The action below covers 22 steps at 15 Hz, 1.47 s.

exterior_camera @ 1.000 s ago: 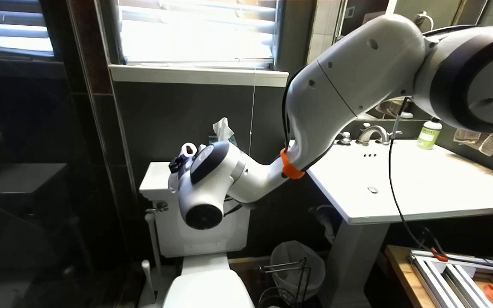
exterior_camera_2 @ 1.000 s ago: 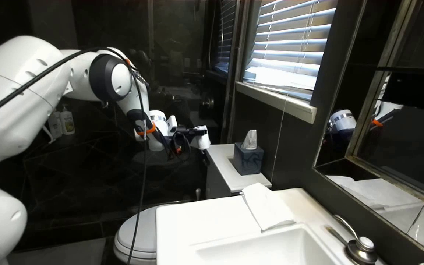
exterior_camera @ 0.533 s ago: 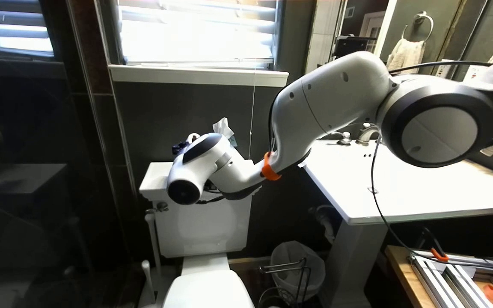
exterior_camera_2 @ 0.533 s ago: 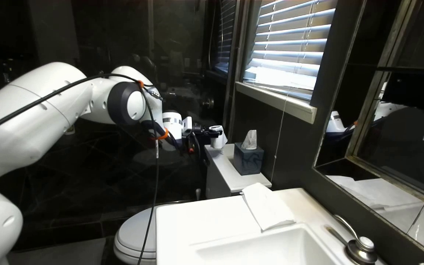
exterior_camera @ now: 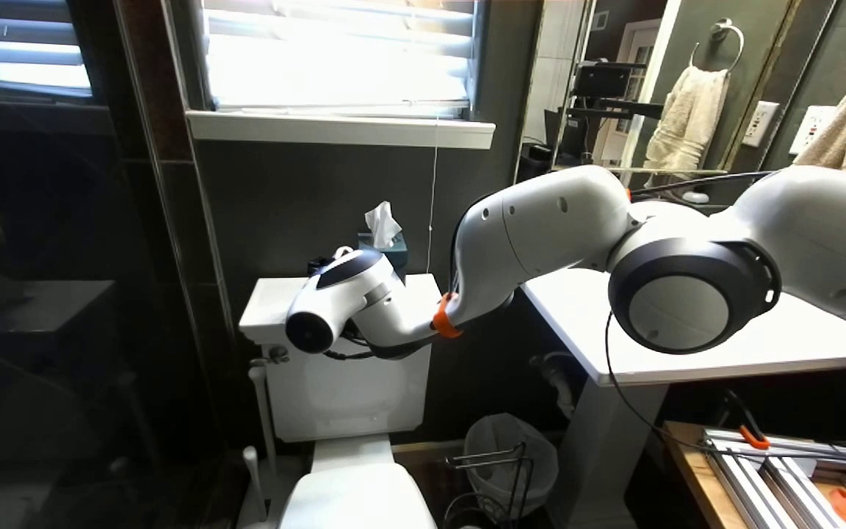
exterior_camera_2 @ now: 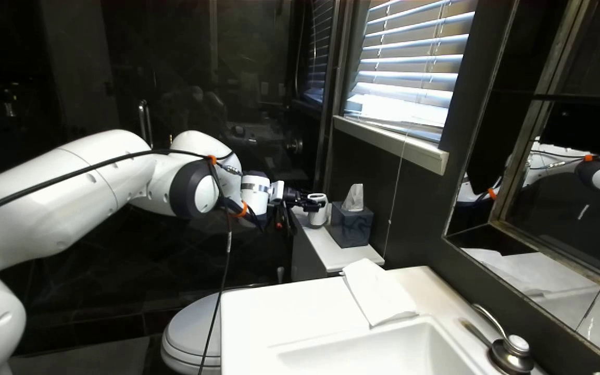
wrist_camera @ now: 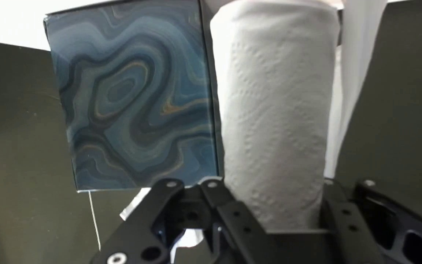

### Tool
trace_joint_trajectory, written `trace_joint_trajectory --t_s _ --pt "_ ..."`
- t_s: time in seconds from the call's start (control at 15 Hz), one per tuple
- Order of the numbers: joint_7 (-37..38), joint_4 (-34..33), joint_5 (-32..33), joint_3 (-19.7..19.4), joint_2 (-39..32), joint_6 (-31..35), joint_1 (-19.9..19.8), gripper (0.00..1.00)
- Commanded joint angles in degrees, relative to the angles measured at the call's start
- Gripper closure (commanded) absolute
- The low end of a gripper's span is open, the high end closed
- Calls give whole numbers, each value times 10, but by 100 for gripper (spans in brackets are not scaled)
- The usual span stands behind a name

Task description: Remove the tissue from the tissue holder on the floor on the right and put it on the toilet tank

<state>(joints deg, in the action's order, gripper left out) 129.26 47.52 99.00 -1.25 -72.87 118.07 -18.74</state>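
In the gripper (wrist_camera: 275, 185), embossed tissue (wrist_camera: 275, 110), the cable label (exterior_camera_2: 229, 242) illegible.

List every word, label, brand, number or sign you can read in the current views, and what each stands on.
No readable text in any view.
Pale cable tag: too small to tell whether it is printed.
Wall outlet: any marks are too small to read.
Toilet roll: embossed pattern, no words visible.
Tissue box: marbled pattern, no words visible.
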Motion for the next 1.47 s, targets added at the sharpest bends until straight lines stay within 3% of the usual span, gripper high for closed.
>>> trace_joint_trajectory --t_s 0.0,0.2,0.27,0.4,0.53,0.6,0.87,1.0,1.4 --pt "-35 -115 -25 18 -80 -3 -17 94" --pt "-50 -147 -29 28 -105 -6 -22 91" --pt "-45 -146 -70 -21 -102 6 -3 53" --pt "-54 -167 -97 -39 -113 5 3 53" --pt "-65 -184 -120 -60 -121 6 10 40" --pt "-64 -172 -90 -33 -111 -2 2 33" --pt "-99 -169 -92 -38 -105 -24 10 5" --pt "-121 -167 -93 -37 -101 -38 13 0" --pt "-154 -134 -78 -42 -72 -36 35 0"
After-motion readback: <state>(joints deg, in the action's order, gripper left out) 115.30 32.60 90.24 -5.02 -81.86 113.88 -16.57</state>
